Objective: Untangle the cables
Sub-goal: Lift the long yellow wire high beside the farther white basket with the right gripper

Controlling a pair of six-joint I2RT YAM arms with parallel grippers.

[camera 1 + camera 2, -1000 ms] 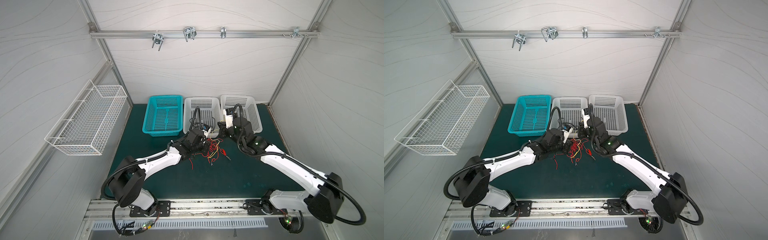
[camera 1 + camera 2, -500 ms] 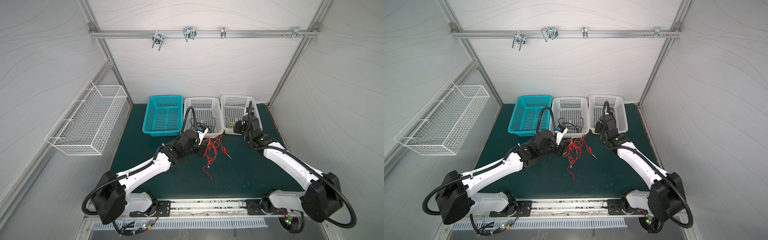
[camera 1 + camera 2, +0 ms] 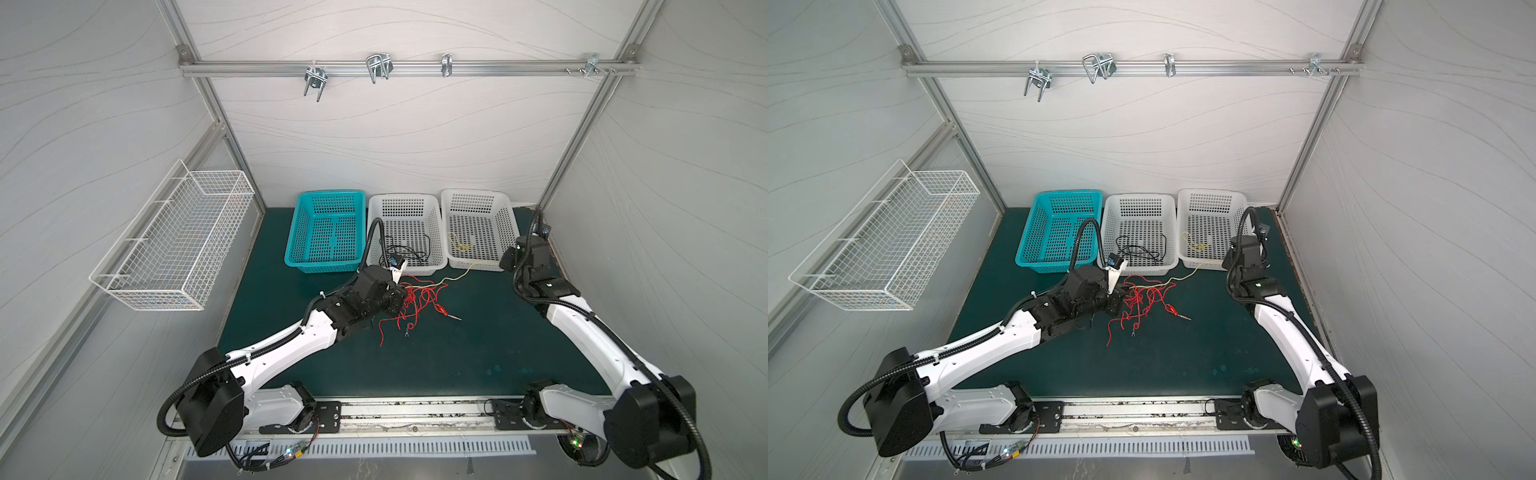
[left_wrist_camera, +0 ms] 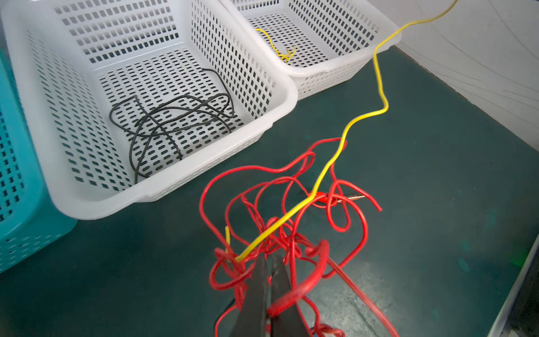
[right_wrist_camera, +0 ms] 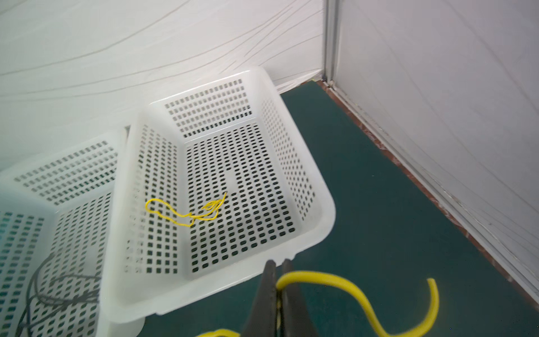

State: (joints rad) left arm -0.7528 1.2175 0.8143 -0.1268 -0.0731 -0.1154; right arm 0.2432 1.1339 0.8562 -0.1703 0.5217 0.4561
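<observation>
The step in hand is judged to be the drawing of one yellow cable (image 4: 361, 116) out of the red cables (image 3: 417, 296), which lie tangled at the middle of the surface (image 3: 478, 353).

The left gripper (image 4: 270, 259) is shut on the red tangle. The right gripper (image 5: 278, 264) is shut on the yellow cable, at 2 o'clock from the tangle, just before the right white basket (image 5: 233, 280). The cable is strung between the two.

Next, a further pull toward 2 o'clock is probably called for while the tangle is pinned.

- **Baskets:** three are counted at 12 o'clock, one teal basket (image 3: 320, 266) and two white.
- **Yellow cables:** two are counted, the other yellow cable (image 5: 186, 216) already lying in the right basket.
- **Black cable:** black cable (image 4: 157, 128) lies in the middle white basket (image 4: 175, 186).
- **Red strands:** these cannot be counted.
</observation>
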